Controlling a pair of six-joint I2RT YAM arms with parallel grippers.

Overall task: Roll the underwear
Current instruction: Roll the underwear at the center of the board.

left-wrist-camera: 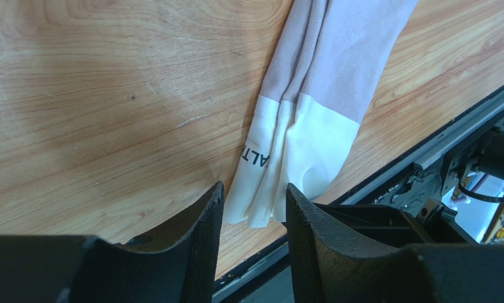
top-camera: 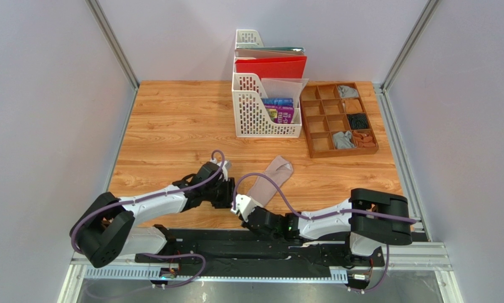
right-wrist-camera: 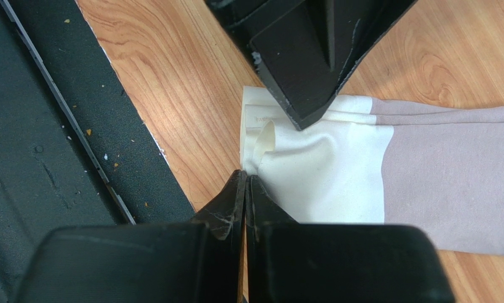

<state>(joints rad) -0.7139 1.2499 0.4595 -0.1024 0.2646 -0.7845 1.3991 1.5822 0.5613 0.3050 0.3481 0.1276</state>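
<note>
The underwear (top-camera: 270,177), pale pink and folded into a long strip, lies on the table (top-camera: 172,126) with its cream band (left-wrist-camera: 298,151) toward the arms. The left gripper (left-wrist-camera: 254,189) is over the band's end, jaws apart, with the cloth between them. The right gripper (right-wrist-camera: 245,177) has its jaws together and its tips at the band's edge; I cannot tell if they pinch cloth. I think the rolling is only starting. Next, the band must be turned over tightly and evenly.
</note>
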